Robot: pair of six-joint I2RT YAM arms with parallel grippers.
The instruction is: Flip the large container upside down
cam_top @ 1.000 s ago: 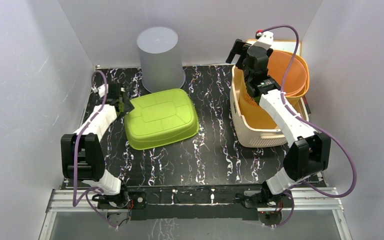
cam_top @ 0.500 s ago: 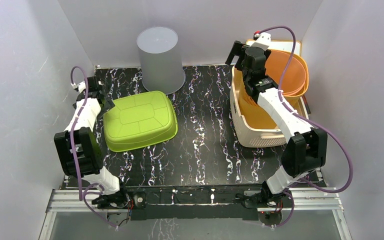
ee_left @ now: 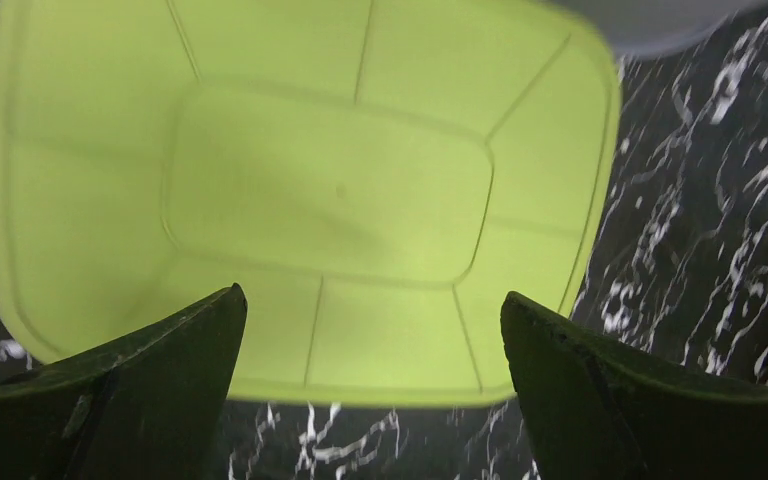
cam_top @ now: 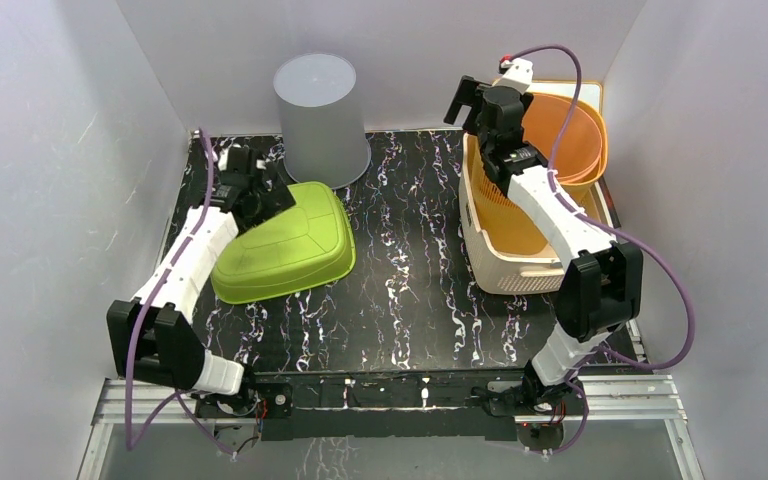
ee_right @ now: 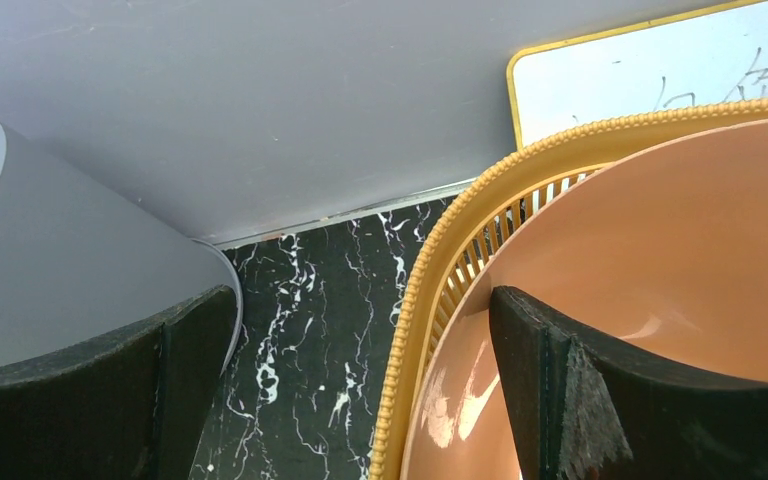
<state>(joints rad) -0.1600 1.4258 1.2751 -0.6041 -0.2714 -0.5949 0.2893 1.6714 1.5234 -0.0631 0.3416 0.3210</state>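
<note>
The lime-green container (cam_top: pixel 290 245) lies bottom-up on the worktop (cam_top: pixel 410 290), just in front and to the left of the grey bucket (cam_top: pixel 318 110), with its ribbed base facing up. The left gripper (ee_left: pixel 370 297) hangs over it, jaws wide and empty. The left arm (cam_top: pixel 195 255) hides the container's far-left rim, so it may sit slightly tilted. The right gripper (ee_right: pixel 360 295), to the right of the bucket, also gapes and holds nothing.

You look onto a black marble-look tabletop (cam_top: pixel 410 300) veined in white, plain pale grey back wall (cam_top: pixel 410 60) behind it, matching left wall (cam_top: pixel 50 200) and right wall (cam_top: pixel 720 200) closing in your view, silver metal rail (cam_top: pixel 125 405) along the near edge, soft even light.
</note>
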